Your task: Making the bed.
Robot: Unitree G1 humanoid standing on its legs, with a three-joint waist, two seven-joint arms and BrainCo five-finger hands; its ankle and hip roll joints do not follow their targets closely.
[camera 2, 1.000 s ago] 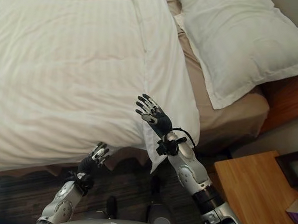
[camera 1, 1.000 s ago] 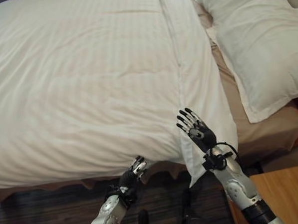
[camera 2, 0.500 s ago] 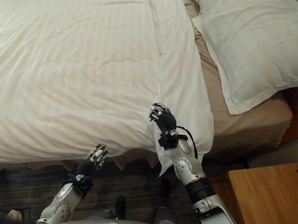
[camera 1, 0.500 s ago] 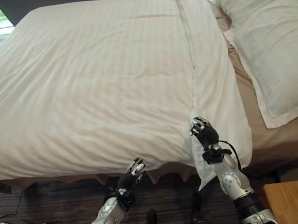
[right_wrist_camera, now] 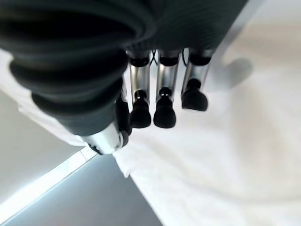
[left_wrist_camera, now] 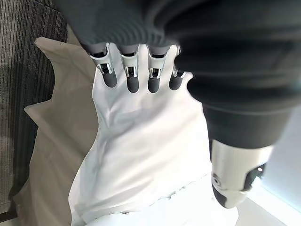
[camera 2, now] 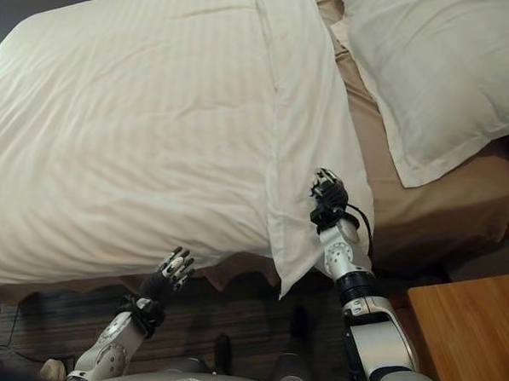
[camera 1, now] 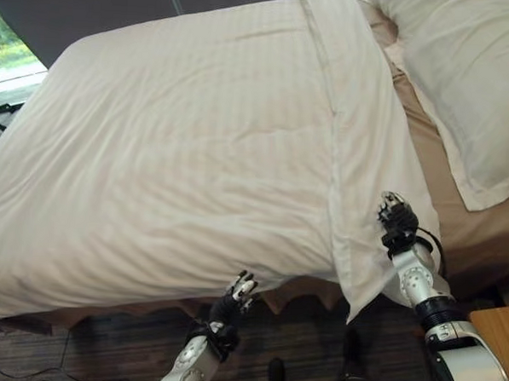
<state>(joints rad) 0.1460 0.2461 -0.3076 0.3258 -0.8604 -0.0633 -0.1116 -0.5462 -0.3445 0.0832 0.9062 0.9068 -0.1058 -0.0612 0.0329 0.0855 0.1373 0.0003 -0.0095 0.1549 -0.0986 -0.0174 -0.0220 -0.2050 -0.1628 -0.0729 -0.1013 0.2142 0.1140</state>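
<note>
A white striped duvet [camera 1: 180, 144] covers the bed, with a folded band [camera 1: 358, 162] running down its right side to a hanging corner [camera 2: 286, 277]. My right hand [camera 1: 396, 219] rests over the band's outer edge near that corner, fingers curled; in the right wrist view the fingertips [right_wrist_camera: 164, 113] hover just above the white cloth [right_wrist_camera: 225, 155] with nothing between them. My left hand [camera 2: 169, 276] is below the duvet's near edge, open, its fingers [left_wrist_camera: 131, 82] straight and pointing at the overhanging cloth [left_wrist_camera: 141, 155].
A white pillow [camera 1: 465, 73] lies at the head of the bed on a tan sheet [camera 2: 424, 216]. A wooden nightstand [camera 2: 469, 338] stands at the lower right. Dark floor [camera 1: 101, 345] runs along the bed's near side.
The right hand went from spread fingers to curled and moved right, from the band's seam to its outer edge. The camera shifted. The left hand stayed under the duvet's edge.
</note>
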